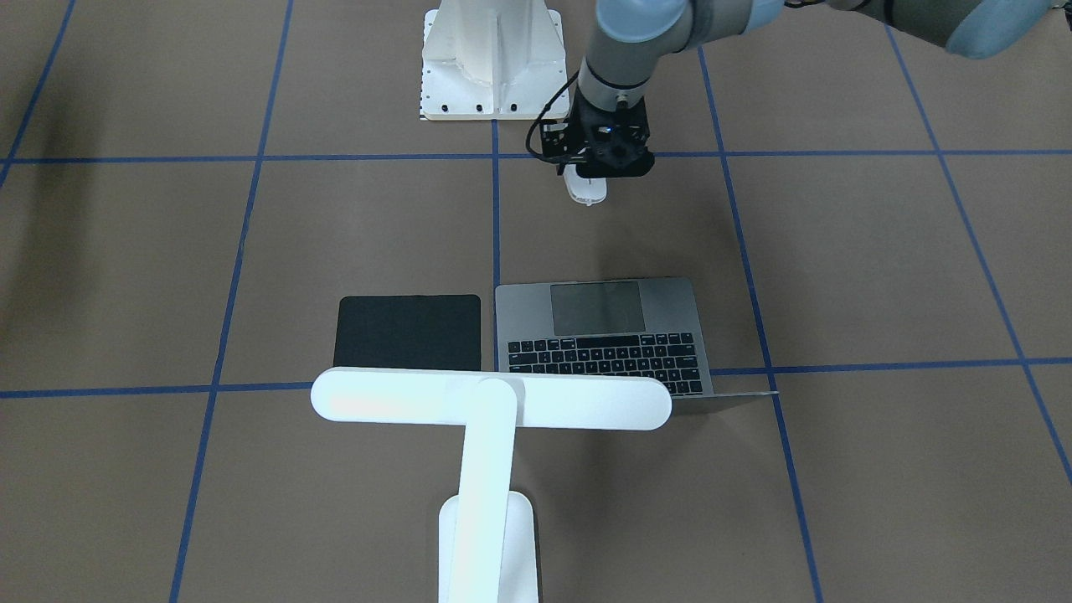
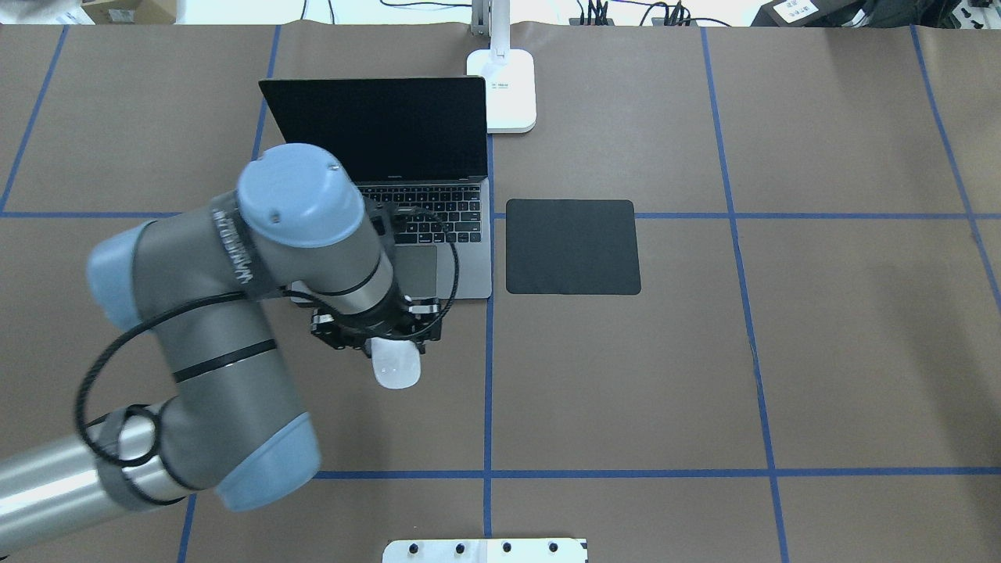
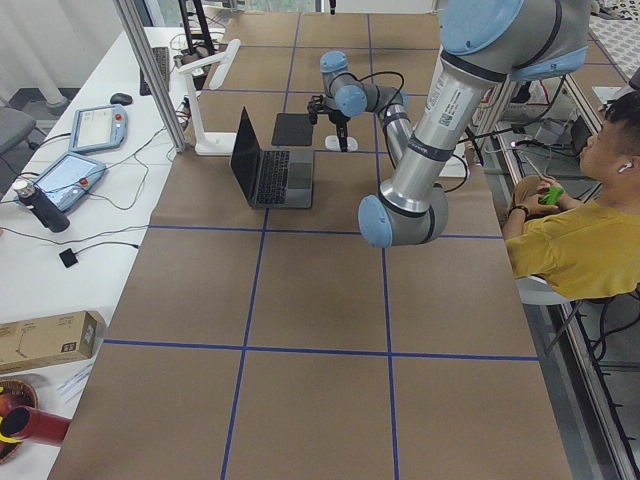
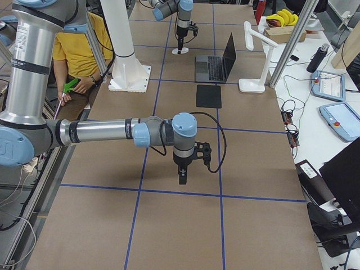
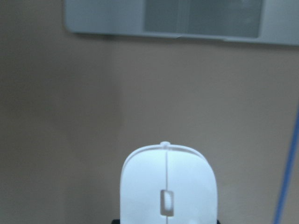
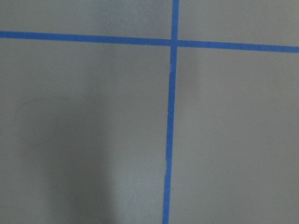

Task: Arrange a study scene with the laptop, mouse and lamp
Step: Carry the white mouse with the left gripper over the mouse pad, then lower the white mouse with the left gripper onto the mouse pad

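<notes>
The white mouse [image 2: 397,366] is held up over the brown table, just in front of the laptop's front edge. My left gripper [image 2: 383,348] stands over its rear end, shut on the mouse [image 5: 167,186], which fills the bottom of the left wrist view. The grey laptop [image 2: 438,227] is open, with its screen up and dark. Behind the laptop's right corner stands the white lamp [image 2: 512,90], and its bar head [image 1: 490,400] crosses the front-facing view. My right gripper [image 4: 181,179] hangs over bare table far from these; I cannot tell whether it is open or shut.
A black square pad [image 2: 572,246] lies flat right beside the laptop. The white bolted pedestal [image 1: 490,59] stands at the robot's edge. A person in a yellow shirt [image 3: 570,230] sits at the table's side. Blue tape lines [image 6: 170,116] grid the brown surface.
</notes>
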You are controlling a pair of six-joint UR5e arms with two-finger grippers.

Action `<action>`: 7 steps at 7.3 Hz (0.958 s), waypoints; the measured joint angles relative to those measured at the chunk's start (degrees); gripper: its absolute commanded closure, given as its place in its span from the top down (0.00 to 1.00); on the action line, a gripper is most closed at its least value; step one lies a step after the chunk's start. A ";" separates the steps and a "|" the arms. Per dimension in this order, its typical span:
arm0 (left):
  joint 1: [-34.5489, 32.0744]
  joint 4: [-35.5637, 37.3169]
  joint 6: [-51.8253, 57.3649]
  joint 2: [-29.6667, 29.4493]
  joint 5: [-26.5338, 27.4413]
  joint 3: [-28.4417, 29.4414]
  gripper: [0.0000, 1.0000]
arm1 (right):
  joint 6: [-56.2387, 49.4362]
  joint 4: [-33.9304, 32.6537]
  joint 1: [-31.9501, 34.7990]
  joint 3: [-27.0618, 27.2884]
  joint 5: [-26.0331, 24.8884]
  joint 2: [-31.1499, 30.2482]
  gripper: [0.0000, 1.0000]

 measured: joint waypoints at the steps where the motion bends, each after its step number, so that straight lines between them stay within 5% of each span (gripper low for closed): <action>1: -0.02 0.27 0.03 -7.61 1.16 8.68 0.24 | -1.62 -0.08 0.74 -0.42 0.10 -0.54 1.00; 4: -0.14 -5.56 0.54 -26.24 4.75 35.49 0.23 | -2.51 -0.15 1.22 -1.49 0.24 -0.90 1.00; 7: -0.79 -15.91 2.00 -32.32 7.29 51.21 0.23 | -2.54 -0.22 1.30 -2.01 0.96 -0.96 1.00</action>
